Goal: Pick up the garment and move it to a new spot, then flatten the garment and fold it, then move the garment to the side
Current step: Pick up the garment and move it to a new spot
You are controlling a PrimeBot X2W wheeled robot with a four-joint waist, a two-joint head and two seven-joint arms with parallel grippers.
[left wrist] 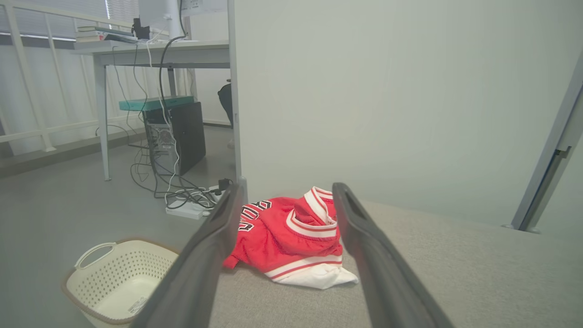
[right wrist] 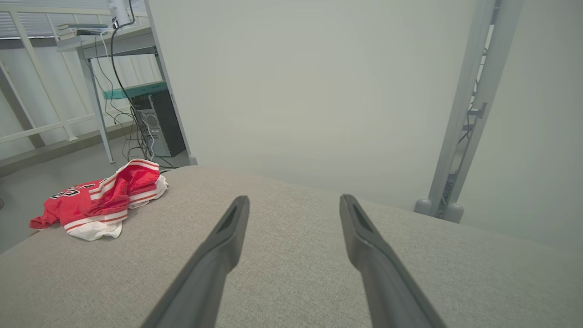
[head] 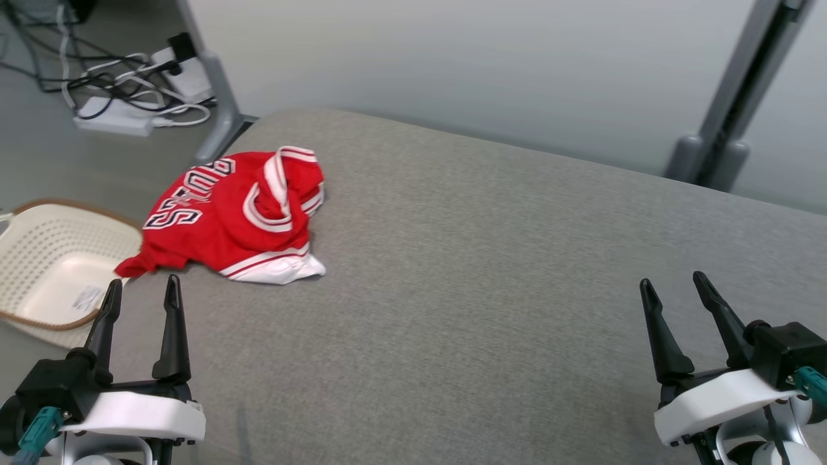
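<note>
One cream basket (head: 45, 242) with a brown rim and holes in its walls sits on the floor (head: 39, 161) at the far left, just beside the left edge of a gray padded table (head: 484, 271). Behind it on the floor lie a white power strip (head: 113, 118) and a tangle of cables.

Next comes the left gripper (head: 143, 282), high above the near left corner of the table. Its two dark fingers stand spread apart with nothing between them.

Below and beyond its fingertips, but not touching them, lies the garment (head: 219, 219). It is a red jersey with white and red trim and black-and-white lettering, crumpled in a heap on the left part of the table. One red corner reaches the table's left edge, close to the basket.

The middle of the table is bare gray cloth.

High above the near right corner is the right gripper (head: 672, 280), fingers also parted and holding nothing, well apart from the garment. Behind it a gray post (head: 736, 97) rises against the pale wall (head: 452, 58).
</note>
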